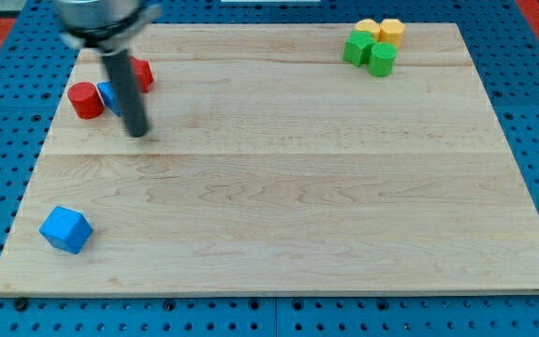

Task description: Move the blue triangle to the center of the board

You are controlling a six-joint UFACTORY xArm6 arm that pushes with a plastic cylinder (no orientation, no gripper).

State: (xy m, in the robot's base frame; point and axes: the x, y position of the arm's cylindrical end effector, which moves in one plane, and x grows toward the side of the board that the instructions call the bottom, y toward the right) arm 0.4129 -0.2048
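A small blue block (pixel 109 95), likely the blue triangle, sits at the board's upper left, mostly hidden behind my rod. It lies between a red cylinder (pixel 85 100) on its left and another red block (pixel 141 74) on its upper right. My tip (pixel 138 132) rests on the board just below and right of the blue block, close to it; I cannot tell if they touch. A blue cube (pixel 65 229) lies at the lower left.
At the upper right, two green blocks (pixel 370 52) and two yellow blocks (pixel 381 30) sit in a tight cluster. The wooden board (pixel 298 187) lies on a blue perforated table.
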